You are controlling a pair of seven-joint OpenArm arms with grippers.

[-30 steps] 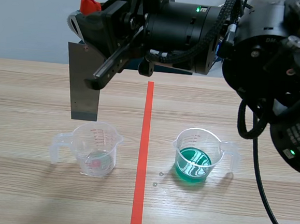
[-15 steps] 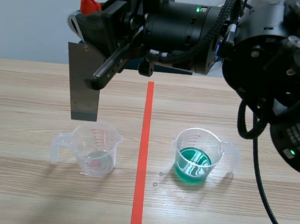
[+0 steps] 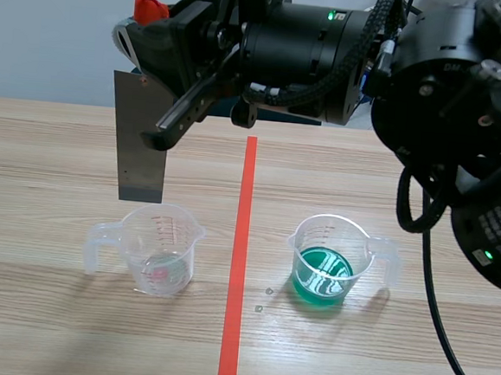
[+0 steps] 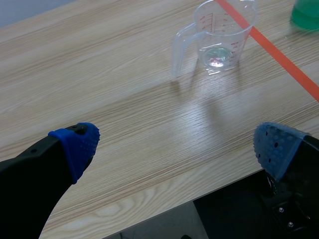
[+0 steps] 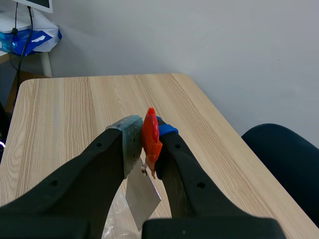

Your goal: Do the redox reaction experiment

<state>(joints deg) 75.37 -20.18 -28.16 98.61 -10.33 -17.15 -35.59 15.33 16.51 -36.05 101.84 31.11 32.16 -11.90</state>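
Two clear plastic measuring cups stand on the pale wooden surface (image 3: 48, 328), one on each side of an orange-red tape line (image 3: 239, 265) and well apart. The left cup (image 3: 157, 250) has red scale marks, its handle points away from the line, and it holds almost nothing, only a small glint at the bottom. The right cup (image 3: 332, 259) holds a shallow pool of bright green liquid (image 3: 322, 276), and its handle also points away from the line. The right arm reaches across to the left side, and the right hand (image 5: 143, 133) is pinching a red tab (image 5: 151, 130) together with the top of a thin grey metal plate (image 3: 140, 157). The plate hangs upright, flat and dull, with its lower edge just above the left cup's rim. The left hand (image 4: 177, 149) is spread wide with nothing between its blue pads (image 4: 75, 147), well above the surface near its edge, with the left cup ahead of it
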